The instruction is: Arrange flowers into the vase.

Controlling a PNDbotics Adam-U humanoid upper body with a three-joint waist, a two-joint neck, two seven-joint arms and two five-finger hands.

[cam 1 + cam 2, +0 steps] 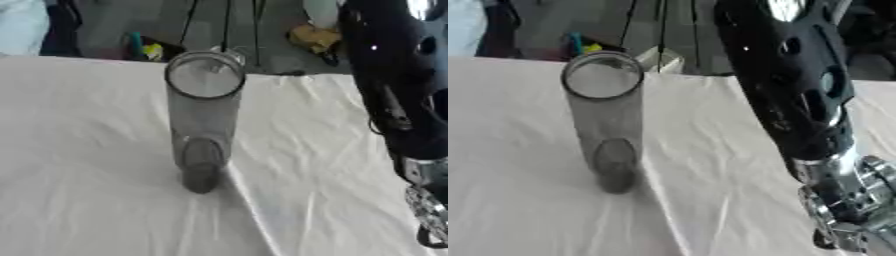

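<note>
Tall clear cylindrical vase [204, 120] stands upright on white tablecloth [87, 175], approx. centre of table and slightly toward far edge; seen from above, so its open round rim faces the camera and its base shows through the wall as a darker oval lower down. Vase interior appears empty: nothing but cloth visible through the glass, no stems or blooms inside. Cloth is creased, w/ one long fold running from near the vase base toward the near edge. Robot's right arm [798, 90] enters from the upper right corner and runs downward along the right side of the view, to the right of the vase and apart from it; forearm shell is black w/ round holes, ending in a silver wrist joint [842, 195] near the lower right corner. The right hand itself lies beyond the lower picture edge, so finger opening cannot be told, nor whether it holds anything. Left hand does not show in either view. Beyond the far table edge: floor w/ thin black tripod legs, a yellowish object [313, 38], and a small teal-and-yellow item [144, 49], both blurred and not identifiable. No contact between arm and vase is visible.
</note>
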